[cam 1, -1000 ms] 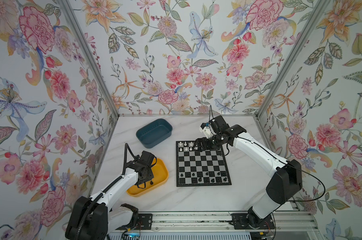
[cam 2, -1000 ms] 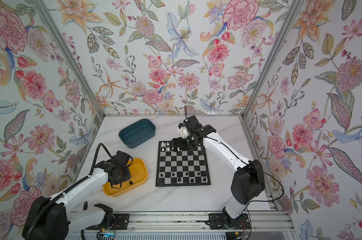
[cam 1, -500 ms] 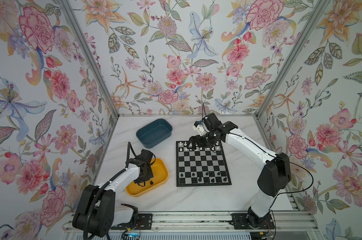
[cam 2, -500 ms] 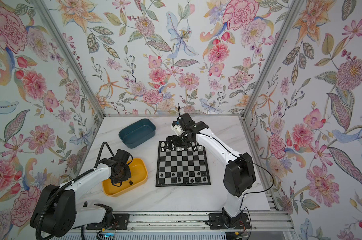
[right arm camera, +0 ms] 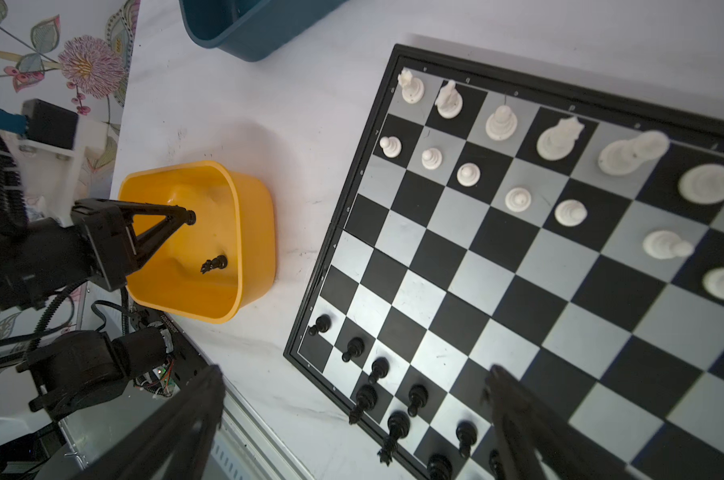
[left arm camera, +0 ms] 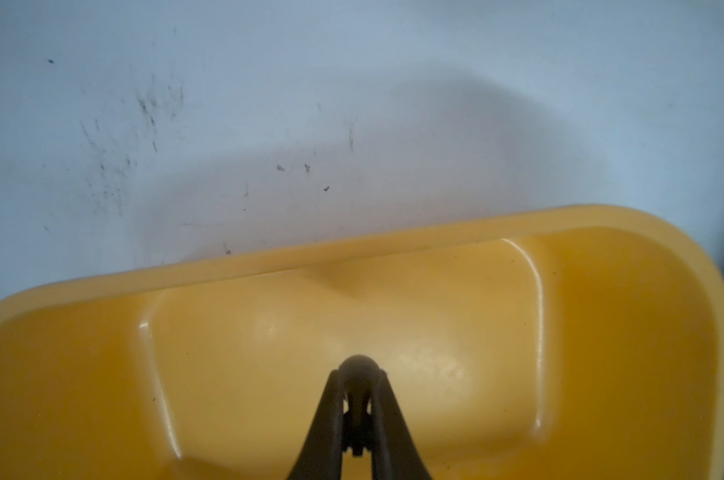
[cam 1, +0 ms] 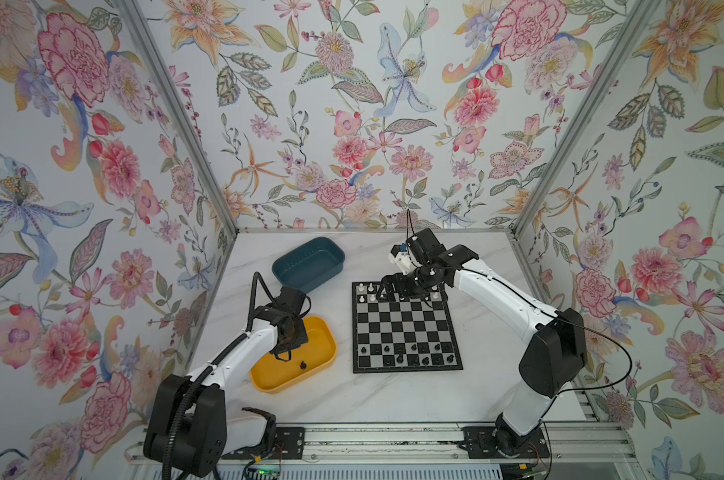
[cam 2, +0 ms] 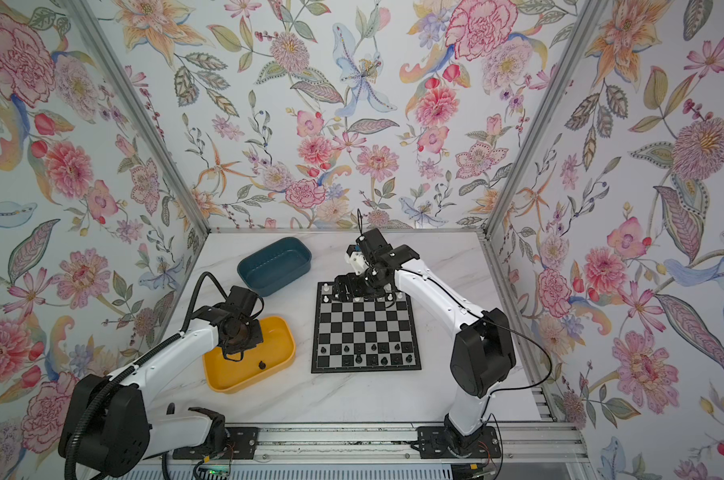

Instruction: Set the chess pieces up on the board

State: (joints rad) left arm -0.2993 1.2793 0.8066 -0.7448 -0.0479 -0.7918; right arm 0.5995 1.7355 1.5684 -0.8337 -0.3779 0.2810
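Yellow tray [cam 1: 316, 338]: is sitting on the left of the white marbled bench [cam 1: 393, 399], just beside the board's left edge and not touching it.
Left fingers [left arm camera: 339, 380]: are reaching down into the yellow tray from its left side and are pressing together on a small black piece [left arm camera: 358, 366]. In the left wrist view its round head is showing at the tips and its stem is running between them. Whether it is touching the tray floor, I cannot tell.
Loose black piece [cam 1: 303, 365]: is lying on the tray floor toward the near side, apart from the left fingers. In the right wrist view it is looking tipped on its side.
Teal tray [cam 1: 308, 264]: is resting farther back on the bench, beyond the yellow tray and just off the board's far left corner.
Board [cam 1: 406, 328]: is lying flat in the middle of the bench, between the two arms.
Black pieces [cam 1: 413, 347]: are standing on the board's two nearest rows, only partly filling them.
White pieces [right arm camera: 501, 122]: are standing on the two far rows, with taller ones along the edge row and pawns in front of them.
Right arm [cam 1: 497, 299]: is stretching in from the right toward the board's far side.
Right fingers [right arm camera: 514, 407]: are spreading wide apart and hovering over the white rows in both top views, with board squares showing between them.
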